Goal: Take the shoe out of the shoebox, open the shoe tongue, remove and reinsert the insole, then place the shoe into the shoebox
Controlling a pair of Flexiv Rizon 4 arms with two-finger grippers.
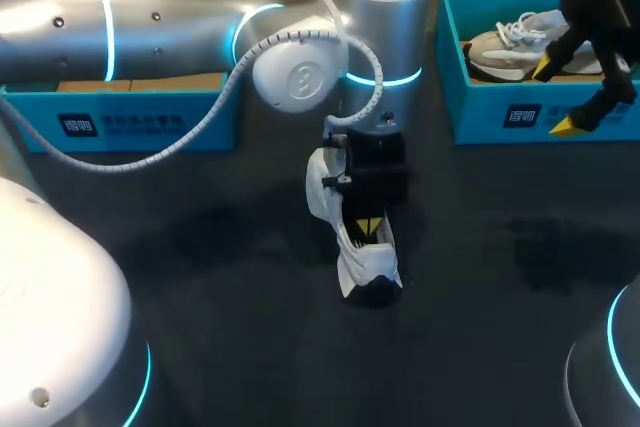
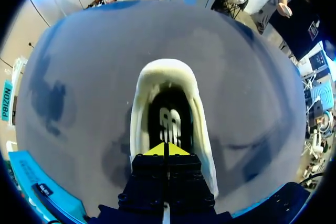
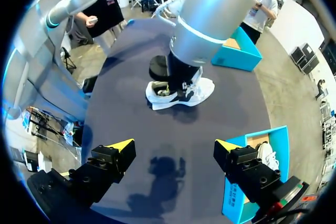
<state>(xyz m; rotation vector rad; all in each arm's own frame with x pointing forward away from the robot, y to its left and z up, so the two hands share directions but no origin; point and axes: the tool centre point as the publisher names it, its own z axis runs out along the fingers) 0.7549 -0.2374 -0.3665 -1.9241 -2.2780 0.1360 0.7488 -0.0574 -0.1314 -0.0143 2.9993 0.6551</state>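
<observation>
The white shoe (image 1: pixel 360 262) lay far-to-near, heel toward the robot, with the left gripper (image 1: pixel 368 223) down inside it, tips pressed together, and the right gripper (image 3: pixel 174 145) hovering splayed.

The shoe (image 1: pixel 360 247) lies on the counter (image 1: pixel 200 267) near its middle. The left arm (image 1: pixel 150 32) comes in from the left along the rear, and the left claw (image 1: pixel 370 224) points down into the shoe's opening. At the rear left, partly hidden by that arm, stands a box (image 1: pixel 130 122). At the rear right stands the shoebox (image 1: pixel 500 112) with a second shoe (image 1: pixel 510 42) in it. The right claw (image 1: pixel 557 98) hangs over the shoebox's front right part, well apart from the shoe on the counter.
</observation>
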